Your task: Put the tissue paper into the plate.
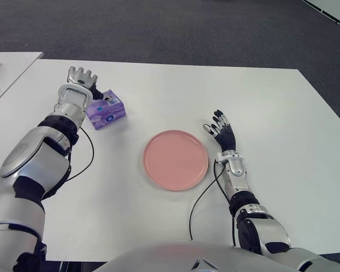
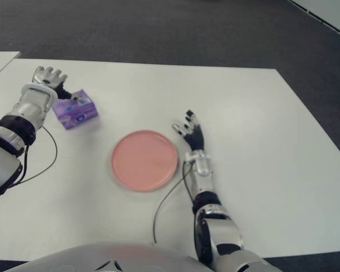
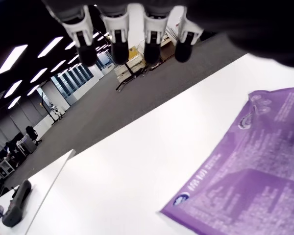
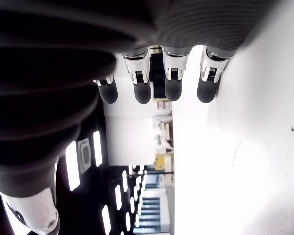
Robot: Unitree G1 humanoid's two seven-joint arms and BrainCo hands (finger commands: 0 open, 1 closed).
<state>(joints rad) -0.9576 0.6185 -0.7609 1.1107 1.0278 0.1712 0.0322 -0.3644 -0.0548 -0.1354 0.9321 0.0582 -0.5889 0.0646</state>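
Tissue pack not yet gripped

My left hand (image 1: 82,76), fingers open, sits beside the tissue pack (image 1: 106,109); closing carelessly could push it away from the plate (image 1: 176,160)

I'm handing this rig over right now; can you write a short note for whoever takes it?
Left hand: open, holds nothing, beside the purple tissue pack at the table's far left.
Right hand: open, empty, just right of the pink plate.
Done: nothing; the plate is empty.
Left: grasp the pack, carry it to the plate, release.
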